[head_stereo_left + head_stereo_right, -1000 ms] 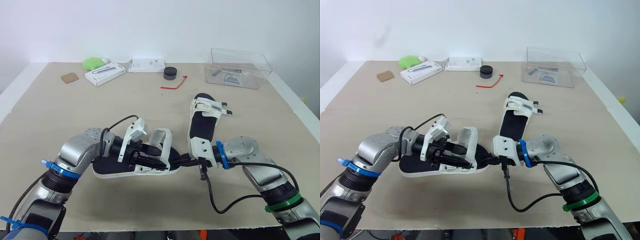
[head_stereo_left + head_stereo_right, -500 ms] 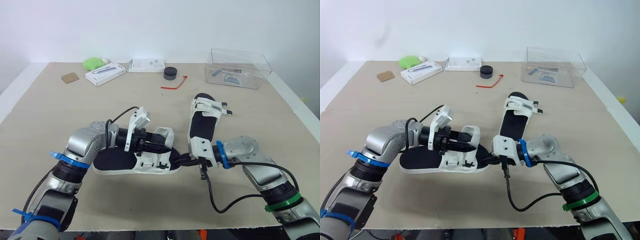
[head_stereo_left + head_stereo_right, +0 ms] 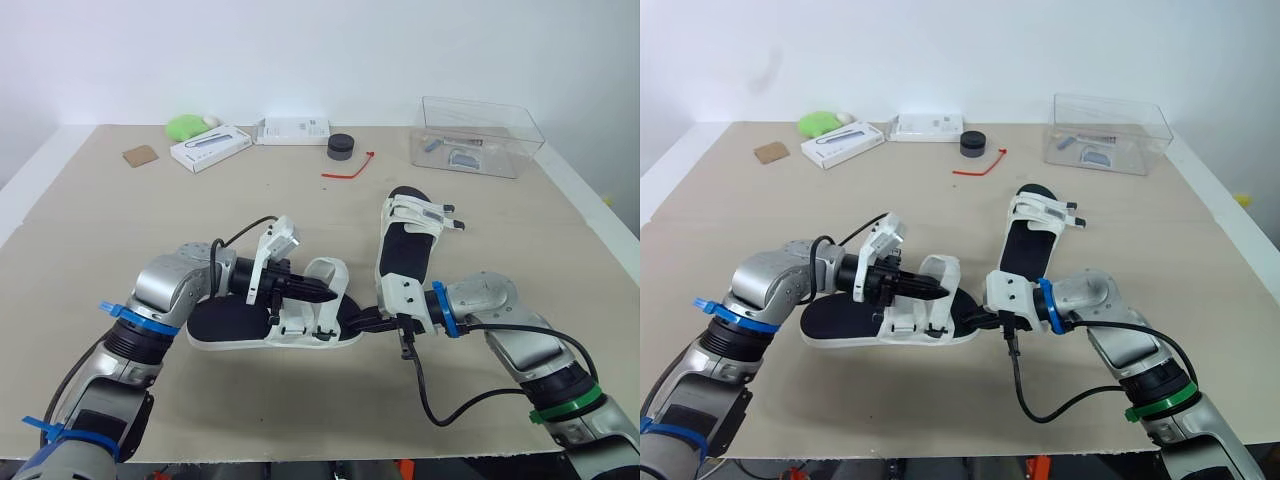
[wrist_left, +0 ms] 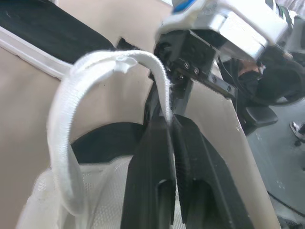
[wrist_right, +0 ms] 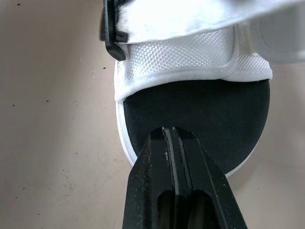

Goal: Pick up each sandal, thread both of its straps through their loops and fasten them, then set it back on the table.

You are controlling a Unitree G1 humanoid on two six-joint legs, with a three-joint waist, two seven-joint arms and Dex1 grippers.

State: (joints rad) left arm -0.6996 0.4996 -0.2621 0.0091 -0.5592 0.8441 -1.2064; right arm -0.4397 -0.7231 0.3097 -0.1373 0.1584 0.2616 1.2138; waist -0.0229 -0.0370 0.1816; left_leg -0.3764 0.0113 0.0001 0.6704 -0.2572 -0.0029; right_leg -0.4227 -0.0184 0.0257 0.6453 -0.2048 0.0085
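Left tool (image 3: 320,292) pinched on white strap (image 4: 90,64), right tool (image 3: 358,322) closed (at sandal (image 3: 225,322) toe), beige table (image 3: 150,220), white wall (image 3: 300,50).

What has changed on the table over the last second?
The left pincer shifted a little over the near sandal, closed, and now pinches its white strap. The right pincer still presses on that sandal, shut; the far sandal stayed put.
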